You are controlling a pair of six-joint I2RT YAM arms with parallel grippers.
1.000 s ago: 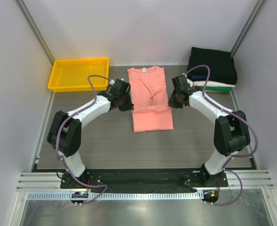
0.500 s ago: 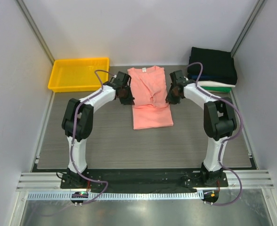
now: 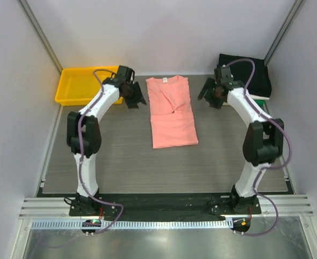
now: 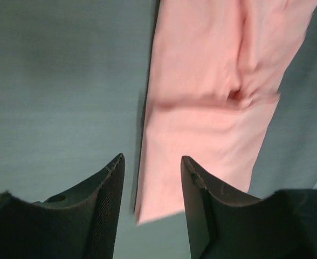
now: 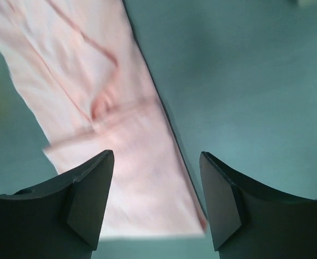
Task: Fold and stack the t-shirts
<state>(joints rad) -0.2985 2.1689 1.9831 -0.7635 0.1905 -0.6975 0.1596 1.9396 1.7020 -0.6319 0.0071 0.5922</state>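
The salmon-pink t-shirt lies flat mid-table as a narrow strip, both sides folded inward, collar toward the back. My left gripper hovers just off its upper left edge, open and holding nothing. In the left wrist view the t-shirt shows beyond the open left gripper. My right gripper hangs off the upper right edge, also open and empty. The right wrist view has the t-shirt below the spread right gripper. A stack of folded t-shirts, black on top, sits at the back right.
A yellow plastic tray stands at the back left, close behind my left arm. White and green folded edges peek out under the black stack. Grey walls close in the table on three sides.
Both grippers have opened, let go of the pink t-shirt's sides, and pulled outward and toward the back. The shirt stays in its narrow fold.
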